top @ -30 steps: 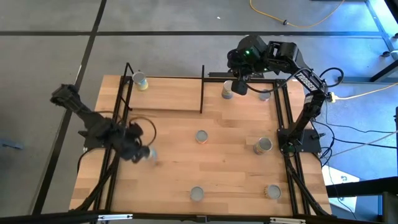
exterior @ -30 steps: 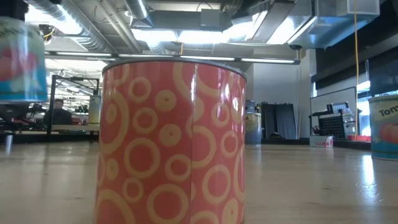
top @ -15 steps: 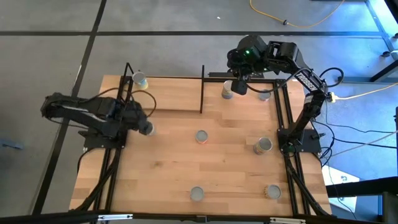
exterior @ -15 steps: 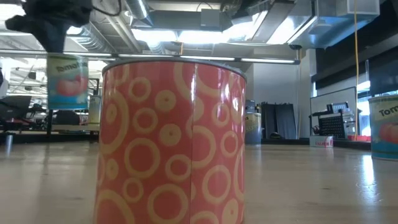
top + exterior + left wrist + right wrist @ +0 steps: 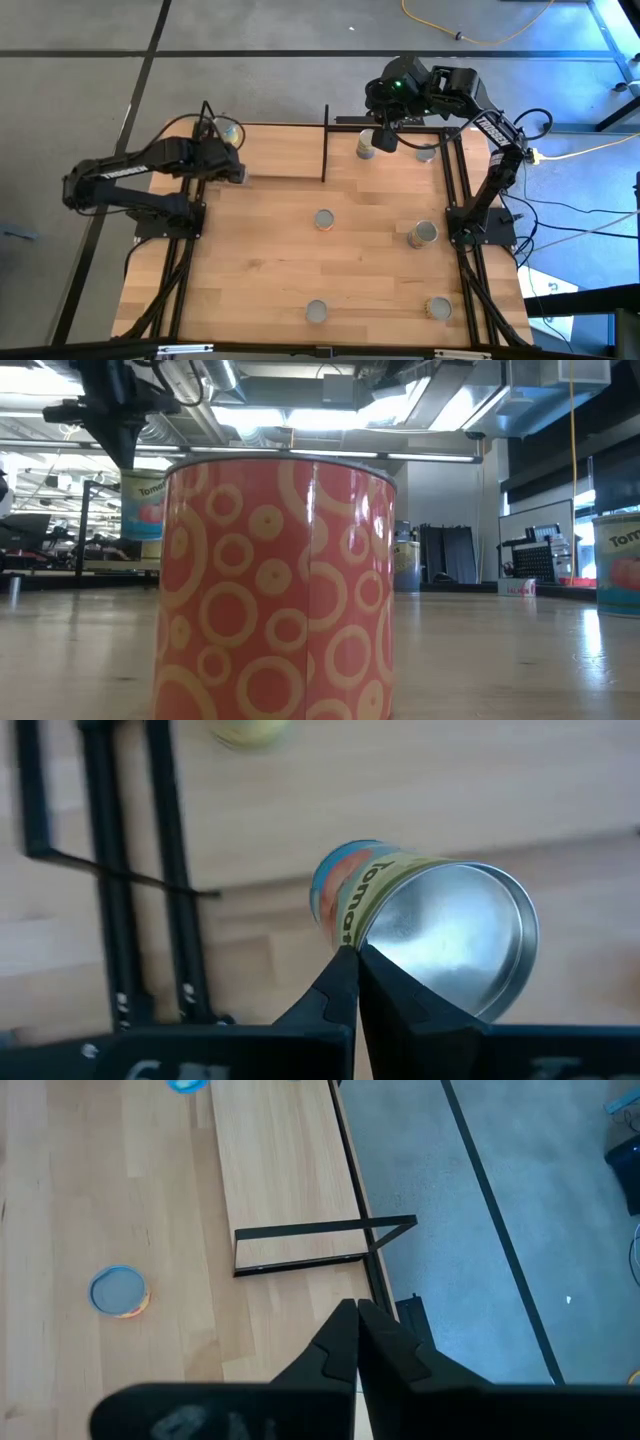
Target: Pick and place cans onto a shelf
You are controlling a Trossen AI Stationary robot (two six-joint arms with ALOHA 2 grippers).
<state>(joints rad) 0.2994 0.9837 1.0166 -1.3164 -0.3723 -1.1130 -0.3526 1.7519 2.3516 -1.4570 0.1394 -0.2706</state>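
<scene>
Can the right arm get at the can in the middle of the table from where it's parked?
Probably yes. The right gripper hangs empty over the table's far edge, though another can stands between it and the middle can. The left gripper is off at the shelf.

The can [image 5: 430, 930] at the left gripper [image 5: 357, 960] bears tan-band lettering that reads "Toma", cut off. In the low view the same letters show on that raised can, and "Tom" stands on a can [image 5: 618, 565] at the right edge.
</scene>
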